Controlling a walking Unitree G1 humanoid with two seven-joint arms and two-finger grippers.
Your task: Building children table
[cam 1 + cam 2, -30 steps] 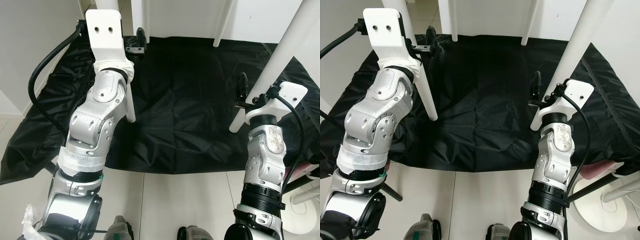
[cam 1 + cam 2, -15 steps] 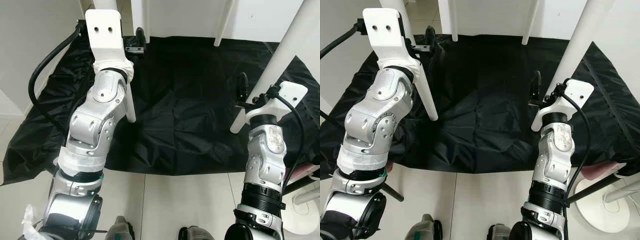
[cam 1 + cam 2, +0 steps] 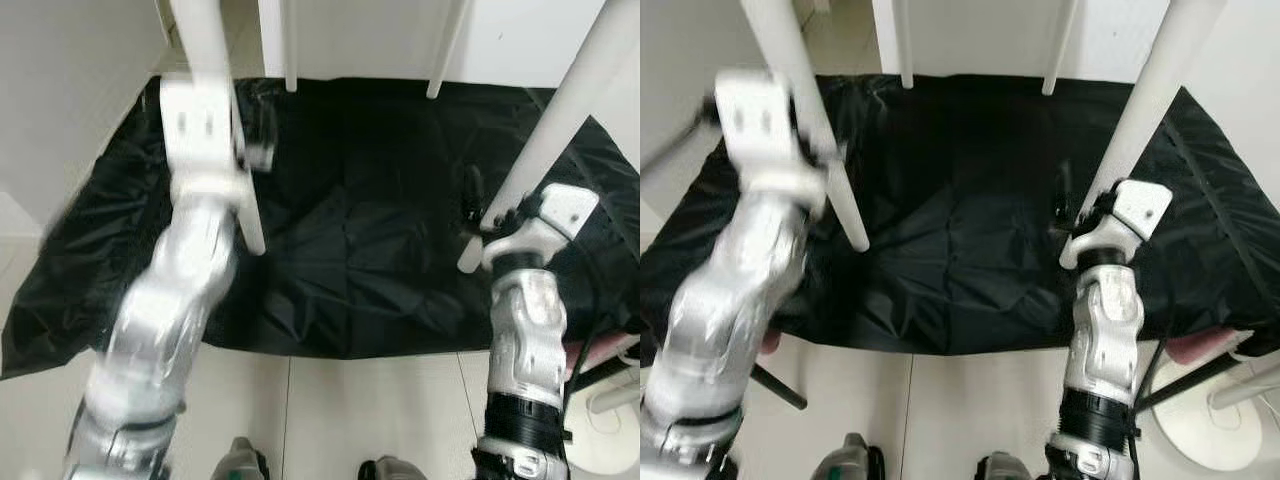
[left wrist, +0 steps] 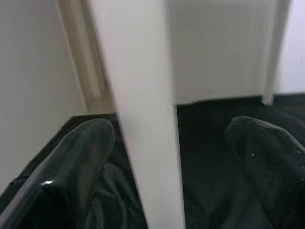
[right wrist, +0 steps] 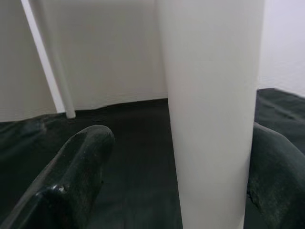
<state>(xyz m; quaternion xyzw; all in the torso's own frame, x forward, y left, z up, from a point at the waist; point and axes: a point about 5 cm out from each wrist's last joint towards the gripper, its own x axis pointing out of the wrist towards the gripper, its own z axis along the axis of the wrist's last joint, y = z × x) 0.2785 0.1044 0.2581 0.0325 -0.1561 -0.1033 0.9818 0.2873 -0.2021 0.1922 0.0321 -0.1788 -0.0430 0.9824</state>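
A white children's table stands on a black cloth (image 3: 380, 220); its four legs show. My left gripper (image 4: 171, 129) is open, a black finger on each side of the front left leg (image 3: 207, 40) with gaps showing. That arm is motion-blurred in the eye views. Straddling the front right leg (image 3: 560, 120), my right gripper (image 5: 181, 138) is open above the cloth. One of its fingers (image 5: 81, 162) stands clear of the leg. The two back legs (image 3: 288, 45) (image 3: 447, 50) stand near the far wall.
Walls close in at the left and back. Pale tile floor (image 3: 350, 410) lies in front of the cloth. A white round stand base (image 3: 615, 400) and a pink object (image 3: 600, 350) sit at the right, by my right arm.
My left arm has swung, now blurred, and its wrist sits lower and further left along the front left leg. The right gripper stays at its leg. The view has shifted slightly.
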